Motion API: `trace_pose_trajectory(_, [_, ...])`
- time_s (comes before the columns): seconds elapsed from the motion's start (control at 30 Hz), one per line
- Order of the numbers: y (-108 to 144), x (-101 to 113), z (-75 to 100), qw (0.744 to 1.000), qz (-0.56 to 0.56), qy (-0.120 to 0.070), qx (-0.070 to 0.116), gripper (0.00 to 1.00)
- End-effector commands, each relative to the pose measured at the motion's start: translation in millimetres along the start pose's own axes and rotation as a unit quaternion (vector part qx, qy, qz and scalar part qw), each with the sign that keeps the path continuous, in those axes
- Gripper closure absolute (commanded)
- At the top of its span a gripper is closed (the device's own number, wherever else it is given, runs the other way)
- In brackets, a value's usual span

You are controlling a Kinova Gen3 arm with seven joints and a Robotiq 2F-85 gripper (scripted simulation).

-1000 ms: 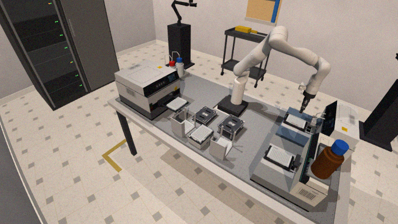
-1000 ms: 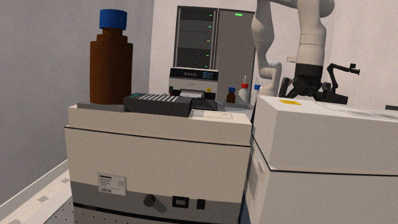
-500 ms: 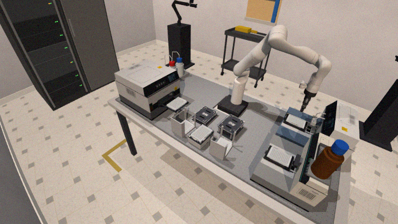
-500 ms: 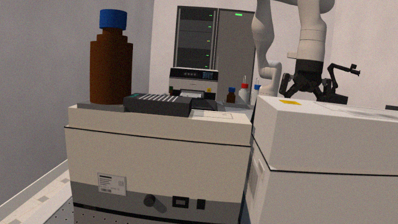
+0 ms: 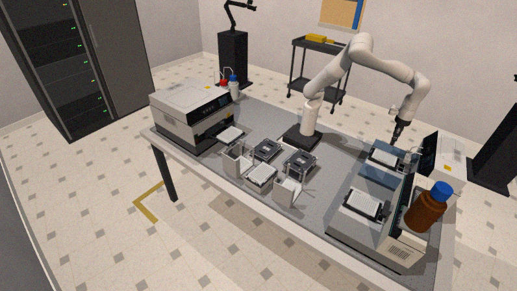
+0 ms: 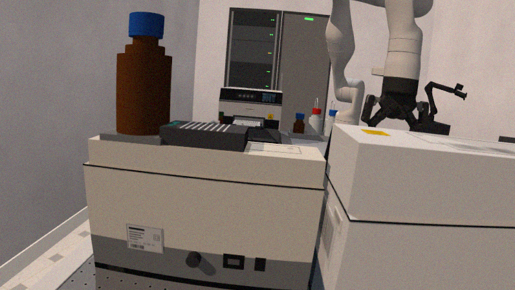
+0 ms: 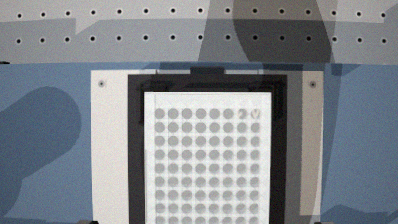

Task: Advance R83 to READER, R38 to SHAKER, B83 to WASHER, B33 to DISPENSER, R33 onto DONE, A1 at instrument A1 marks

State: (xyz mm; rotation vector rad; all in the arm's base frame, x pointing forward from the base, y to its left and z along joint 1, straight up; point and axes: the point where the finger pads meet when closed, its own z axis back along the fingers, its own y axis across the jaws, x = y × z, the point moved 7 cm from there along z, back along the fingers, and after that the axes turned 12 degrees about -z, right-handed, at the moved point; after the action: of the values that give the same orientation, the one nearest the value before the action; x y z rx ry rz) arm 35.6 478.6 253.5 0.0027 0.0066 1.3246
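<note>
My gripper [image 5: 392, 141] [image 6: 395, 120] is open and empty. It hangs straight above a white well plate [image 5: 384, 157] [image 7: 207, 160] that sits flat in the black nest [image 7: 134, 150] of the blue-housed instrument [image 5: 379, 177] at the back right. The plate fills the middle of the wrist view, and its corner marking is too blurred to read. Another plate [image 5: 362, 202] lies on the grey instrument in front of it. A third plate [image 5: 261, 173] sits on the small block between the two stack racks. A fourth plate [image 5: 230, 134] [image 6: 246, 122] lies on the tray of the big instrument at the left.
Two black nests [image 5: 267, 148] [image 5: 300, 160] stand mid-deck near the arm's base [image 5: 302, 139]. Tall white racks [image 5: 231, 162] [image 5: 286, 191] flank the middle block. A brown bottle [image 5: 425, 211] [image 6: 143, 90] and a dark upright panel [image 5: 427, 153] stand right of the blue instrument.
</note>
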Motion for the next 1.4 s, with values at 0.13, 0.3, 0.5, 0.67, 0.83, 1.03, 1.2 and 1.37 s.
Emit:
trace_pose_trajectory(0.13, [0.7,-0.2,1.7,1.0,0.0,-0.002,0.0,0.0])
trace_pose_trajectory(0.3, [0.9,-0.4,1.7,1.0,0.0,-0.002,0.0,0.0])
trace_pose_trajectory(0.5, [1.1,-0.5,1.7,1.0,0.0,-0.002,0.0,0.0])
trace_pose_trajectory(0.67, [2.2,-4.8,3.6,1.0,-0.002,-0.002,0.004,0.0])
trace_pose_trajectory(0.83, [-1.7,-21.1,3.4,1.0,-0.004,-0.002,0.004,0.0])
trace_pose_trajectory(1.03, [-4.9,-34.0,3.3,1.0,-0.003,-0.003,0.004,0.0])
trace_pose_trajectory(1.2, [-8.6,-50.3,3.1,1.0,-0.003,-0.002,0.004,0.0])
trace_pose_trajectory(1.37, [-12.3,-66.3,3.0,1.0,-0.002,-0.002,0.004,0.0])
